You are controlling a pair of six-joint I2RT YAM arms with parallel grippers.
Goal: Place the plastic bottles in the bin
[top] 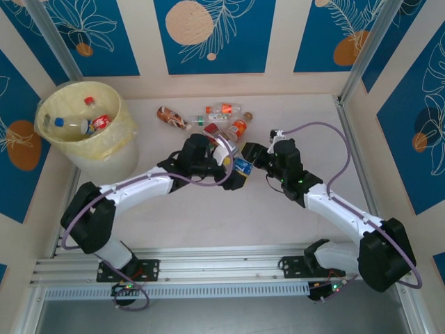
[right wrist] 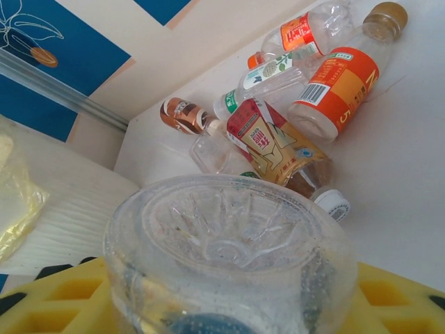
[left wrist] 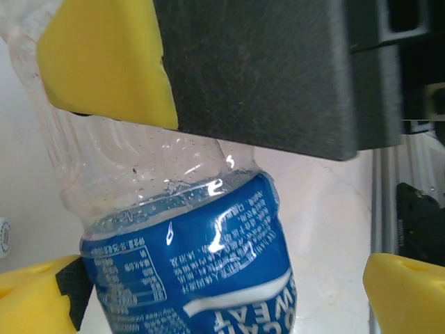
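Note:
A clear plastic bottle with a blue label (top: 243, 165) hangs between both grippers at the table's middle. My right gripper (top: 250, 156) is shut on its clear end; in the right wrist view the bottle's ribbed base (right wrist: 229, 236) faces the camera between that gripper's (right wrist: 229, 306) yellow pads. My left gripper (left wrist: 222, 296) is open, its yellow fingers (left wrist: 407, 292) wide either side of the blue label (left wrist: 201, 264). More plastic bottles lie behind: an orange-labelled one (right wrist: 337, 87), a red-and-gold one (right wrist: 278, 149), a brown one (top: 172, 117). The pale-yellow bin (top: 104, 156) stands far left, with bottles inside.
The bottle pile (top: 226, 122) sits close to the back wall. Metal frame posts (top: 348, 83) edge the table on the right and left. The bin's clear bag (right wrist: 17, 202) shows at the left of the right wrist view. Bare table lies in front of both arms.

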